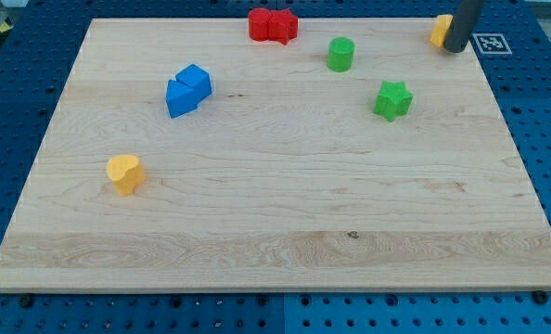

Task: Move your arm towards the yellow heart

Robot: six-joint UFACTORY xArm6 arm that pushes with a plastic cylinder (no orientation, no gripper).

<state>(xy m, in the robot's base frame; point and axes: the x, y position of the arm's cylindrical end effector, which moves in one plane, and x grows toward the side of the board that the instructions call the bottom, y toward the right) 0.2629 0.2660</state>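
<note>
Top-right, my tip point(454, 48) apparently touches one of two yellow blocks point(441, 30).

The rod point(465, 23) runs out past the view's top edge — only its lower length shows. At the worktop's point(285, 241) far right corner it covers part of an orange-yellow block point(440, 29) — shape unreadable.
</note>
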